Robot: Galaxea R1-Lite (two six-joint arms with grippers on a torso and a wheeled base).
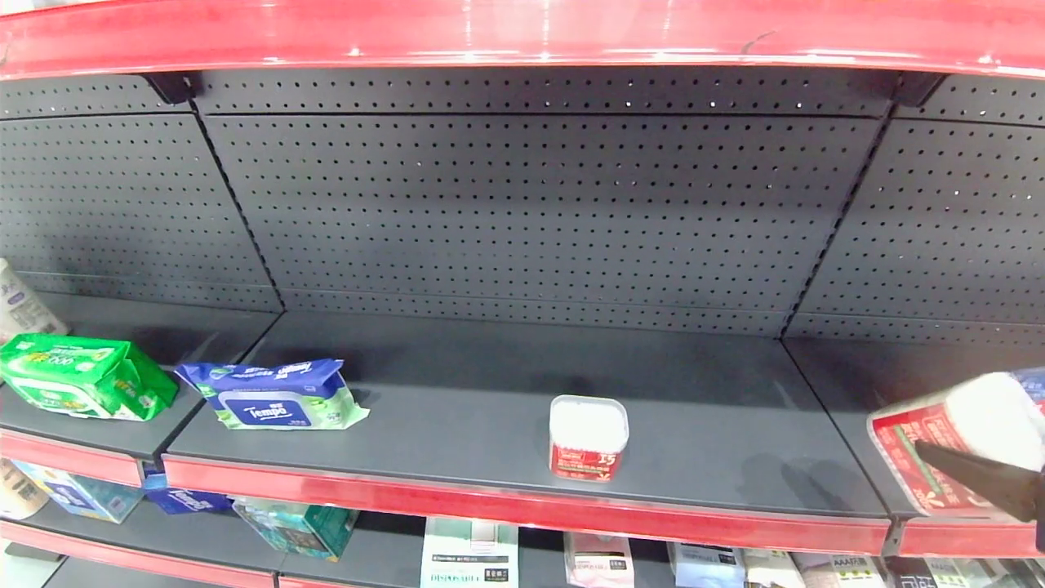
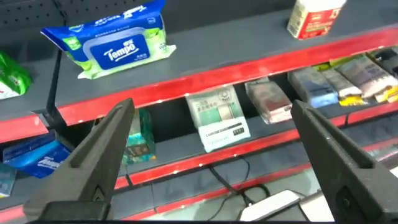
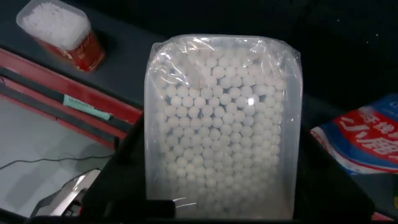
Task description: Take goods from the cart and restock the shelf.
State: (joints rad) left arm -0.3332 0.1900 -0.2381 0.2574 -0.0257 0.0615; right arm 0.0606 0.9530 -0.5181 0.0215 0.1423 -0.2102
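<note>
The restocking seems to be in an early or middle stage. On the shelf (image 1: 490, 392) stand only a few goods: green wipes (image 1: 82, 376) at the far left, blue wipes (image 1: 273, 396) beside them, and one swab box (image 1: 588, 437) upright near the front edge in the middle. Much of the board between them is bare, so I judge that more goods are to come.

The right tool (image 3: 217, 193) is clenched on a swab pack (image 1: 963, 433) at the right end of the shelf, over its front edge and just beside a blue packet (image 3: 360, 140). Whether the pack touches the board I cannot tell; I judge it is not yet set down.

The pack is wrapped in clear, shiny film. One end shows many white swab heads packed closely, and the side has a red label. It lies tilted, not upright like the box.

The left tool (image 2: 211, 112) is released, its fingers wide apart, in front of the lower shelves.
</note>
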